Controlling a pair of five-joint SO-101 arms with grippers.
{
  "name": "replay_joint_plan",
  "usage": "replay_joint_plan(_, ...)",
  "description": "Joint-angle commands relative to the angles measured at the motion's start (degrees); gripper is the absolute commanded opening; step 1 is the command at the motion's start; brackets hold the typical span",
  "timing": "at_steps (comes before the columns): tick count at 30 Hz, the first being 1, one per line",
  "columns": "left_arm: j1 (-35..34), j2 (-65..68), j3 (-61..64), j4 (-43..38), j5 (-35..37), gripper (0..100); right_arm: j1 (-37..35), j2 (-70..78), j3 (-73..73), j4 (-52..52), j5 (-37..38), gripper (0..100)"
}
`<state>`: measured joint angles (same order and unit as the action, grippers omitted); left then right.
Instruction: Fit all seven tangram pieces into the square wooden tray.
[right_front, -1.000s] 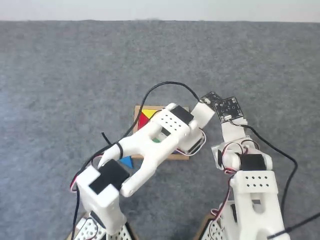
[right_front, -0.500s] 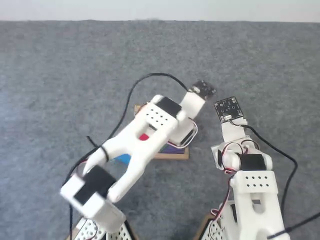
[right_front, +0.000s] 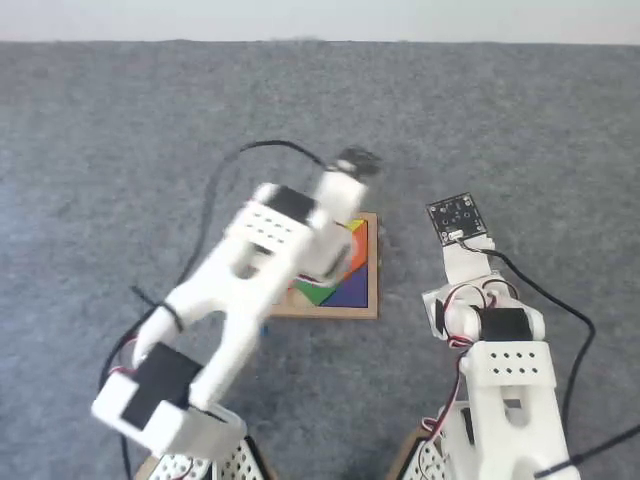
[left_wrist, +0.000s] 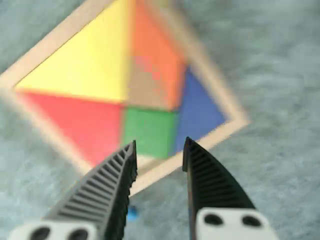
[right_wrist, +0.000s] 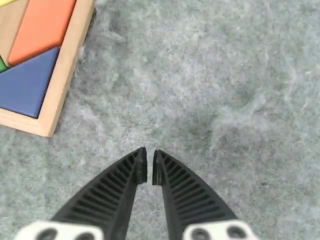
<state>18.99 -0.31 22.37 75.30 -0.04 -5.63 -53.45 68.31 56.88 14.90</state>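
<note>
Left arm (right_front: 250, 270) covers tray's (right_front: 374, 262) left part; open mat (right_wrist: 225, 75) beside right pincer (right_wrist: 150, 167).

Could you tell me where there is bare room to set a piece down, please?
The grey mat is bare beyond the wooden tray and across the wide stretch left of it. A narrower bare strip lies between the tray and the right gripper. It is crowded at the tray, where the left gripper hangs open, with a small blue piece by the near rim.

No readable text, labels, numbers anywhere.
</note>
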Motion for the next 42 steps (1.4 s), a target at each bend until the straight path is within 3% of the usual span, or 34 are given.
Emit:
replay_joint_plan(1, -5.63, -5.80, 2.86, 3.69, -4.31, 15, -0.40, -1.63, -0.18, 0.48, -0.26, 4.0)
replay_joint_plan(8, -14.42, -15.82, 17.54, 1.67, -12.48, 15, -0.40, -1.63, -0.18, 0.48, -0.26, 4.0)
replay_joint_plan(13, -20.75, -16.35, 22.20, -0.88, -13.19, 18, -0.48, -1.54, -0.18, 0.48, -0.26, 4.0)
replay_joint_plan(21, -25.32, -16.26, 25.27, -9.05, -15.12, 23, -0.48, -1.63, 0.62, 0.04, -0.26, 4.0)
replay_joint_plan(33, -24.00, -15.38, 26.86, -10.73, -16.79, 23, -0.48, -1.63, 0.70, -0.22, -0.26, 4.0)
replay_joint_plan(42, -20.48, 1.14, 19.74, -10.81, -16.79, 23, -0.48, -1.63, 0.70, -0.22, -0.26, 4.0)
